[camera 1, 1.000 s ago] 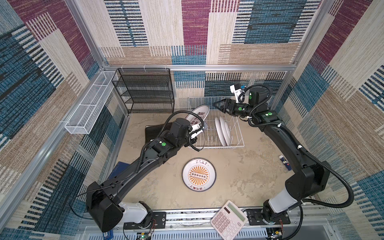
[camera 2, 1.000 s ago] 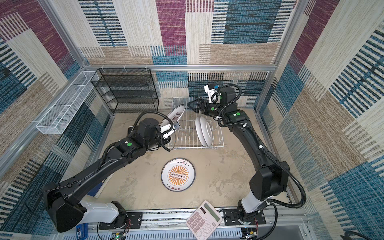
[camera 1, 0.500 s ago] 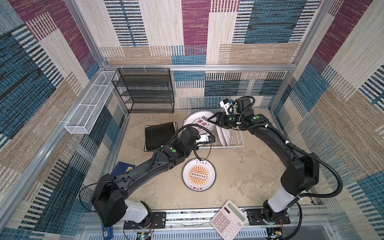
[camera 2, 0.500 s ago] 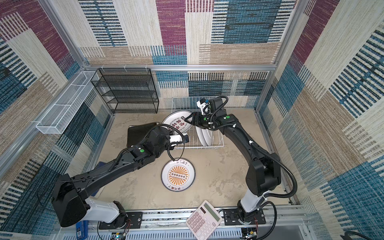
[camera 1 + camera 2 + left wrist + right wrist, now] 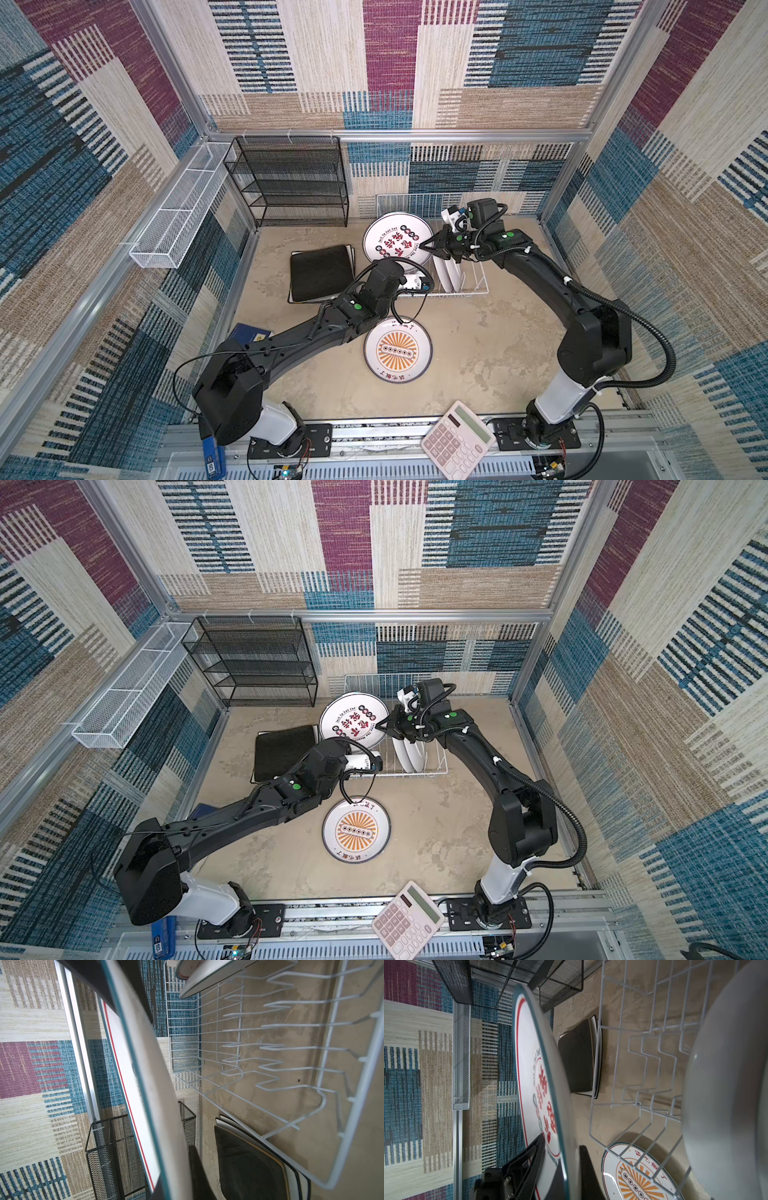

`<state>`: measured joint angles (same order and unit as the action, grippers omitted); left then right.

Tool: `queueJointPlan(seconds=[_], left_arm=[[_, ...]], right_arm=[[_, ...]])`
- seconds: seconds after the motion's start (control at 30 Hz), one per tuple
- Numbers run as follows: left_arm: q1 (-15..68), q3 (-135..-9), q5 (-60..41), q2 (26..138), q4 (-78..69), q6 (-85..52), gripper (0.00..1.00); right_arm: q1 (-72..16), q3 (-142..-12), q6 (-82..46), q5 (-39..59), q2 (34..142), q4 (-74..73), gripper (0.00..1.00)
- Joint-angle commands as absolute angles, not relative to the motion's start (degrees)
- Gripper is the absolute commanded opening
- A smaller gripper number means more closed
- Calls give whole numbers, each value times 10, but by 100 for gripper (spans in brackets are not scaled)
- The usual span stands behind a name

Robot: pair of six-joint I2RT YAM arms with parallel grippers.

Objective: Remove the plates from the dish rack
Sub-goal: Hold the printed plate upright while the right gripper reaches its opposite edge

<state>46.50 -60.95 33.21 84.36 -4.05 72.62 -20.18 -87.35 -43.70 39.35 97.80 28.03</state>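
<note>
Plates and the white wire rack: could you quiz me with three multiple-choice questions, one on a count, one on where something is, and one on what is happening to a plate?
1. How many plates stand in the dish rack? A none; B two; C five.
2. Where is the orange sunburst plate? A in the rack; B flat on the table; C on the black shelf.
3. The red-lettered plate is: A lying flat on the table; B standing in the rack; C held up by both hands.

Answers: B, two white plates stand between its prongs. B, it lies face up in front of the rack. C, the left hand and right hand are shut on its rim.
</note>
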Motion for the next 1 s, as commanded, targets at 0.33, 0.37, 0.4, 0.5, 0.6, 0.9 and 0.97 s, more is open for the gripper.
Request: queueJointPlan(seconds=[0.33, 0.37, 0.4, 0.5, 0.6, 0.9, 0.97], left_arm=[[462, -659, 291, 804, 15, 528, 67], [462, -666, 278, 796, 30, 503, 68], [462, -673, 254, 787, 52, 475, 70], [461, -682, 195, 756, 83, 406, 72], [461, -698, 149, 736, 108, 345, 74], [353, -790, -67, 734, 141, 30, 78], [305, -787, -137, 739, 109, -72, 78]], right_arm=[[-184, -860, -381, 424, 952, 164, 0], [-179, -861, -381, 420, 949, 162, 0], [-173, -861, -383, 415, 944, 160, 0], [-152, -854, -385, 405, 928, 147, 0], [-140, -852, -382, 403, 920, 144, 0], [-136, -823, -380, 415, 903, 112, 0], [-136, -818, -378, 416, 901, 110, 0]])
